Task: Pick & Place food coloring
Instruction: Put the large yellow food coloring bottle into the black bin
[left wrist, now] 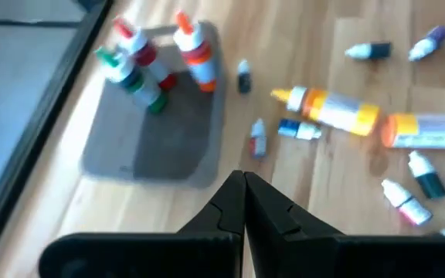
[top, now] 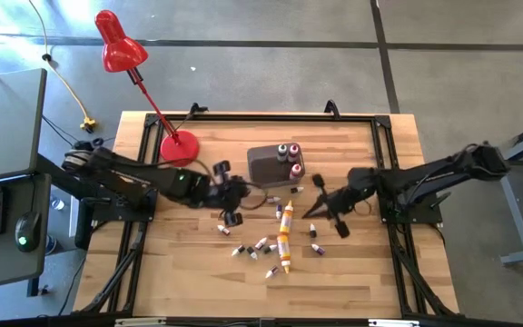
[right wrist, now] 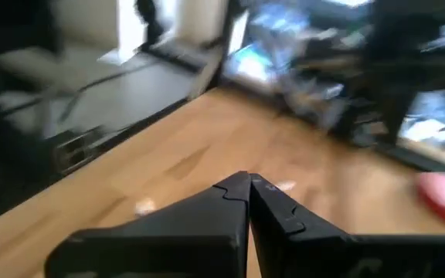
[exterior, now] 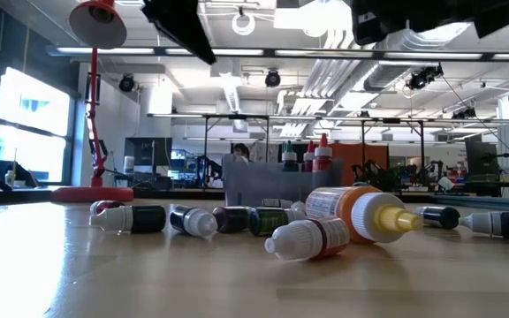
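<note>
Tiny pointed-cap plastic food-colouring squeeze bottles strewn on wood, left gripper and right gripper both closed, empty.

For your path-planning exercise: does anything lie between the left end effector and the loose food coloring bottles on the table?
Nothing visible does. The left end effector, shut, hangs above bare wood, with the scattered food coloring bottles lying in the open beyond it and the grey tub off to one side.

Surface: wooden table, black frame rails along its edges.
Centre, toward 12 o'clock: dark grey tub.
10 o'clock: red lamp.
Centre, toward 6 o'clock: food coloring bottles lying scattered.
</note>
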